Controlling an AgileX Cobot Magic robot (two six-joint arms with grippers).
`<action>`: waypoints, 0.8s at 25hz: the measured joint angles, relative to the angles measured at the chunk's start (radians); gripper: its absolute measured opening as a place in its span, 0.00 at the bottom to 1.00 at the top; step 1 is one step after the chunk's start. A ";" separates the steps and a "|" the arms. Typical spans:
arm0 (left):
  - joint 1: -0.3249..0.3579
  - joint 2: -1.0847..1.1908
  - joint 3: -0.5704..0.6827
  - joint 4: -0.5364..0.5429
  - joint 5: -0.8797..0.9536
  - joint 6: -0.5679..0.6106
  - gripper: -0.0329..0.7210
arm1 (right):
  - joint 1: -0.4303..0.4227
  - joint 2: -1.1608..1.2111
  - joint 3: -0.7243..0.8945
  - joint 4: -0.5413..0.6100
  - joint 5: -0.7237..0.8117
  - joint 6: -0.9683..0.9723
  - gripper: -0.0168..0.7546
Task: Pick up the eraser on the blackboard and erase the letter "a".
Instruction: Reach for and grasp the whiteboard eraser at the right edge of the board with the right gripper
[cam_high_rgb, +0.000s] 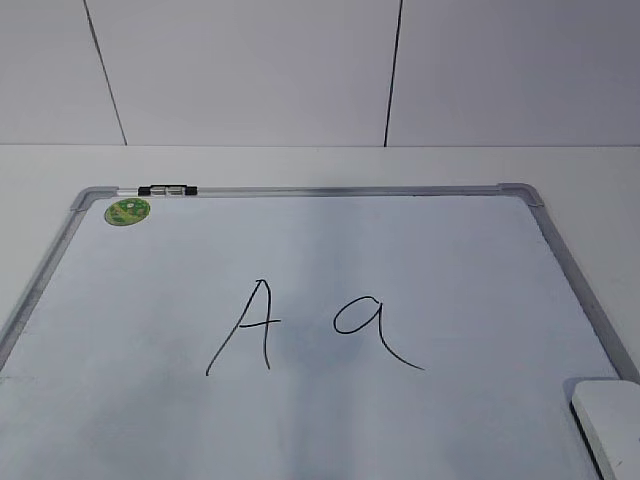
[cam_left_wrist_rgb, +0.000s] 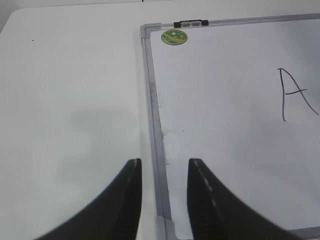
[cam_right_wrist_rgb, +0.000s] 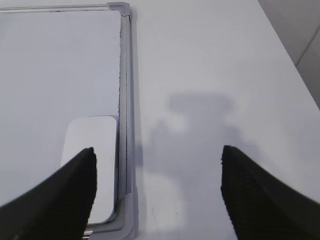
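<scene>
The blackboard (cam_high_rgb: 420, 240) is a white dry-erase board with a grey frame, lying flat on the table. The lowercase letter "a" (cam_high_rgb: 372, 325) is written right of a capital "A" (cam_high_rgb: 248, 325). The white eraser (cam_high_rgb: 612, 420) lies in the board's near right corner; the right wrist view shows it (cam_right_wrist_rgb: 95, 150) beside the frame. My right gripper (cam_right_wrist_rgb: 157, 172) is open and empty above the board's right edge, its left finger over the eraser. My left gripper (cam_left_wrist_rgb: 164, 172) is open and empty above the board's left frame (cam_left_wrist_rgb: 152, 110). Neither gripper shows in the exterior view.
A round green sticker (cam_high_rgb: 127, 211) and a black-and-silver clip (cam_high_rgb: 167, 190) sit at the board's far left corner. The white table (cam_right_wrist_rgb: 215, 75) spreads beyond both board edges. A white panelled wall (cam_high_rgb: 320, 70) stands behind.
</scene>
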 joint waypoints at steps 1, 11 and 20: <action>0.000 0.000 0.000 0.000 0.000 0.000 0.35 | 0.000 0.000 0.000 0.000 0.000 0.000 0.79; 0.000 0.000 0.000 0.000 0.000 0.000 0.35 | 0.000 0.000 0.000 0.000 0.000 0.000 0.79; 0.000 0.000 0.000 0.000 0.000 0.000 0.35 | 0.000 0.000 0.000 0.000 0.000 0.000 0.79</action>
